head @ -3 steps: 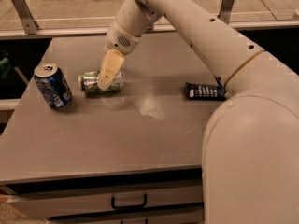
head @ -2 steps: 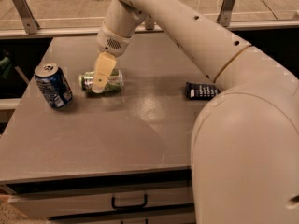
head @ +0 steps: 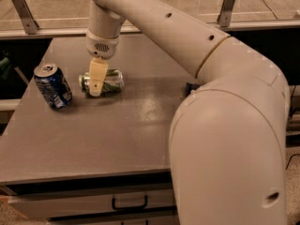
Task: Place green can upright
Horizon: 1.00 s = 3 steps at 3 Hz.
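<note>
Grasp step — the beige gripper is set over the toppled mottled green-and-silver aluminium can at the table's ten o'clock. Its clamping cannot be told — a firm hold on the can is called for before tilting upright.

Two drink cans are on the surface: one green can, lying on its side toward the far left corner, and one blue can, standing by the left edge. One arm reaches in from the right edge. It carries one gripper, which hangs at the green can's left half. One dark item shows near the right edge, mostly hidden behind the arm. One drawer handle sits below the near edge. Two slanted metal posts stand beyond the far edge, one past the left corner and one past the right.
</note>
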Available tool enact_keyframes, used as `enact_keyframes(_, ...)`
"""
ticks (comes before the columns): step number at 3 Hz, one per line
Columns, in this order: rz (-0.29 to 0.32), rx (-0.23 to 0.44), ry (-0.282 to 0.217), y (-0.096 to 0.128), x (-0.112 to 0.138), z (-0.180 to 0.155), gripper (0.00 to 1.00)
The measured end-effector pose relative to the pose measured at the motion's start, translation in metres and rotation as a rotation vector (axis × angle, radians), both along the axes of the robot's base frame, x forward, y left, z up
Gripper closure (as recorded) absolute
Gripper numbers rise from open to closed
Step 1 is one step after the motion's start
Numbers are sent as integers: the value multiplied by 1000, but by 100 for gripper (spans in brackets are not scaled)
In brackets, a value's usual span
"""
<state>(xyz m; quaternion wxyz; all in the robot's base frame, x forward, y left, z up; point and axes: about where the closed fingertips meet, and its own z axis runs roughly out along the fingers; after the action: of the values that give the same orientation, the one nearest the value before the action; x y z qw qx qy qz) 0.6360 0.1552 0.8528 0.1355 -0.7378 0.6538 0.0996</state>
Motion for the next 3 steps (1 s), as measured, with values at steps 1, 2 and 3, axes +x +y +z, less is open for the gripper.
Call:
enact_keyframes(1, -5, -44, -25, -1, 3, 0, 42)
enact_keyframes(2, -4, -52, -45, 1, 5, 6, 65)
enact_keyframes(3, 7, -3, -73, 9, 7, 25, 88)
